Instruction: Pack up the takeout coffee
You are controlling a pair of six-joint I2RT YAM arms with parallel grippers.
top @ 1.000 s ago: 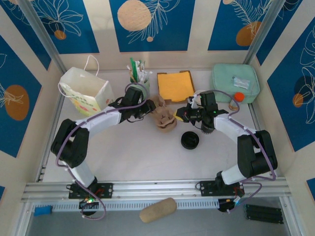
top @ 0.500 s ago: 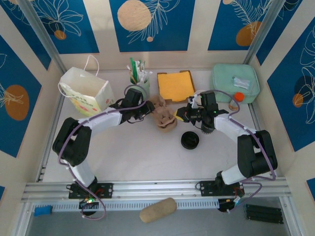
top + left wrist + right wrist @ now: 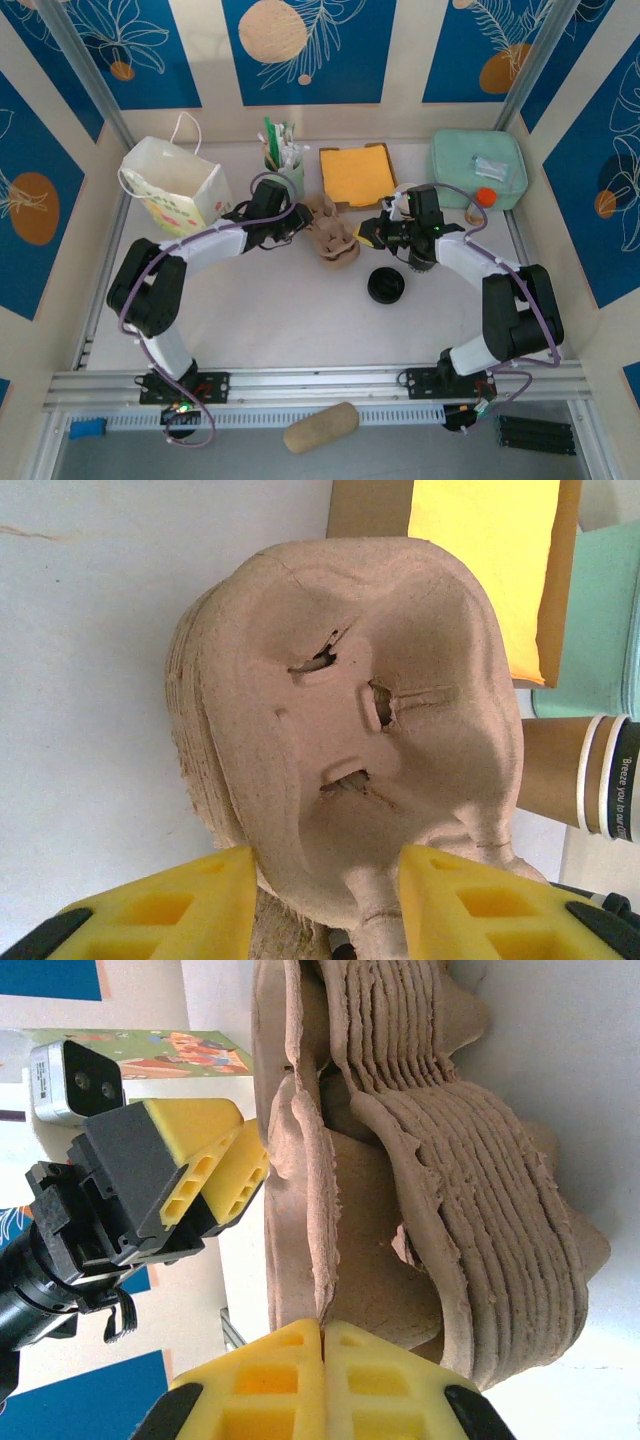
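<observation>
A stack of brown pulp cup carriers (image 3: 335, 238) stands mid-table. My left gripper (image 3: 300, 222) reaches it from the left. Seen from the left wrist, its yellow fingers (image 3: 190, 910) are apart, one on each side of a lobe of the top carrier (image 3: 370, 700). From the right, my right gripper (image 3: 368, 233) is shut on the thin rim of the top carrier (image 3: 300, 1210), pads pressed together (image 3: 322, 1345). At the right edge of the left wrist view lies a tan paper cup (image 3: 555, 780) with white rings and a black band. I cannot tell whether it is the takeout coffee.
A white paper bag (image 3: 175, 185) stands open at the back left. A cup of utensils (image 3: 283, 165), yellow napkins (image 3: 355, 175) and a mint-green box (image 3: 478, 168) line the back. A black lid lies in front of the right gripper.
The left gripper's jaws have narrowed a little around the carrier lobe and its arm has shifted slightly. The right gripper has held still.
</observation>
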